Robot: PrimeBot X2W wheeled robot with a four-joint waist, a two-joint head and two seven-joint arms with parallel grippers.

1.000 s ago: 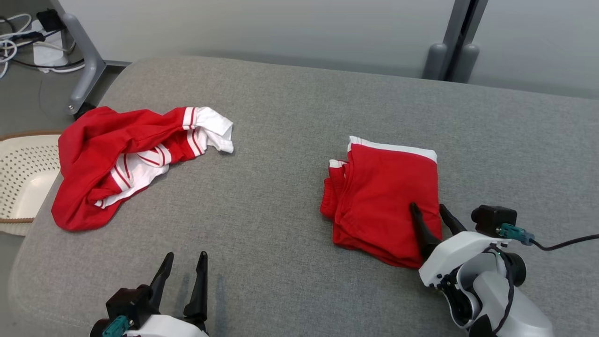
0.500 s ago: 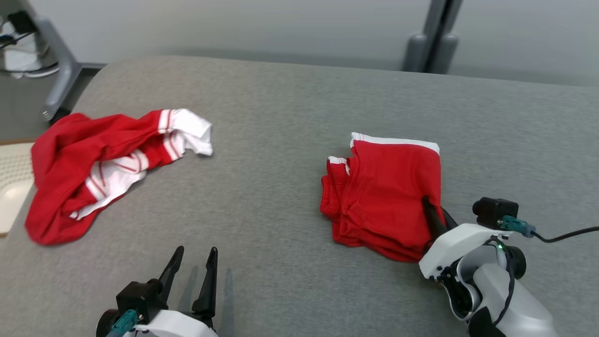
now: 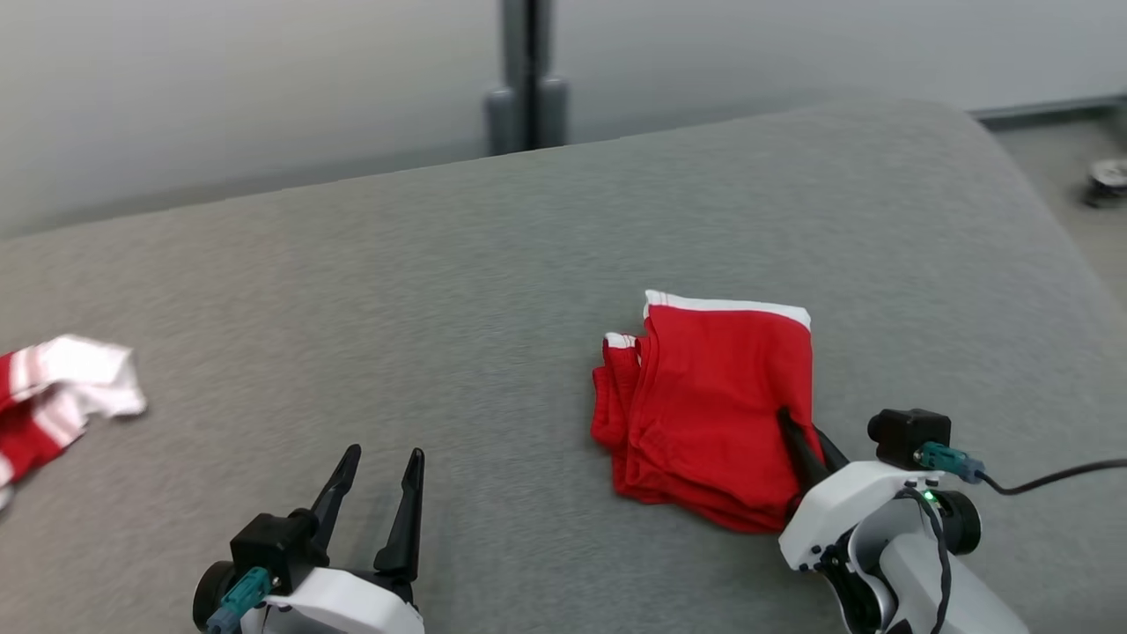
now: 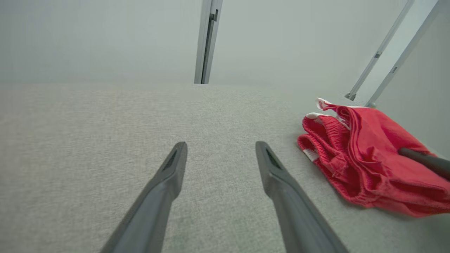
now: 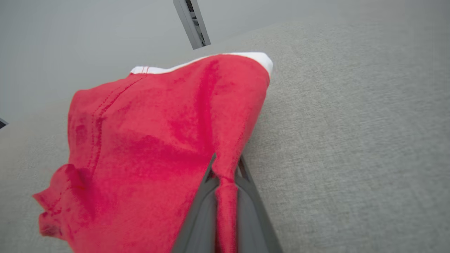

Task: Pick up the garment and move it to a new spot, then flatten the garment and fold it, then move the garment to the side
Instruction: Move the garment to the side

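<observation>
A second red-and-white garment (image 3: 53, 396) is cut off by the head view's left edge. A pinched ridge of the folded garment (image 3: 713, 414) hides the inner finger faces of the right gripper (image 3: 797, 424). A small thing (image 3: 1108, 179) near the right edge is too blurred to name.

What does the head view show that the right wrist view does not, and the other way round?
Head view adds: the left gripper, open with nothing between its fingers, and a second red-and-white garment crumpled at the far left edge.
Right wrist view adds: a close look at the right gripper, shut on a pinched ridge of the folded red garment.
Both: that garment with its white band, lying on the grey cushion, and a grey post behind.
</observation>
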